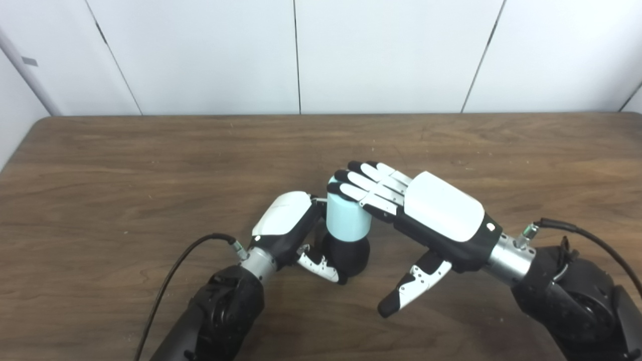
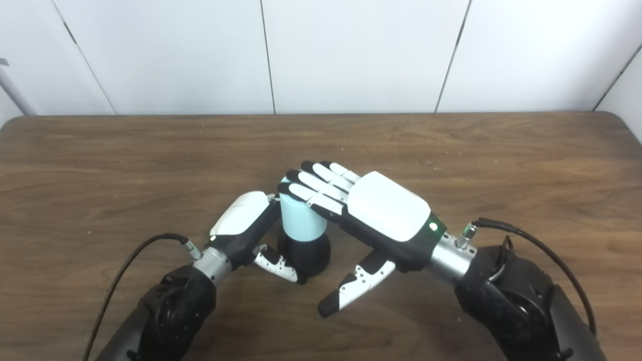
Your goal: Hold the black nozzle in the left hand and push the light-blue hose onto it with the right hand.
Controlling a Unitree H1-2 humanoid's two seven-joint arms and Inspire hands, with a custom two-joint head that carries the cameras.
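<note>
Here we see the left hand (image 1: 288,225) wrapped around the black nozzle (image 1: 351,255)
The light-blue hose (image 1: 346,215) sits upright on the nozzle at mid-table (image 1: 150,165); our right hand (image 1: 431,215) lies flat across its top, fingers (image 1: 361,183) spread, thumb free, gripping nothing

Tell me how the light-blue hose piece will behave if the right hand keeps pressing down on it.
The light-blue hose looks short and thick-walled, so probably stiff, not floppy. Standing upright on the black nozzle, it might tip sideways, though the left hand braces the base. The right hand lies flat on top.
</note>
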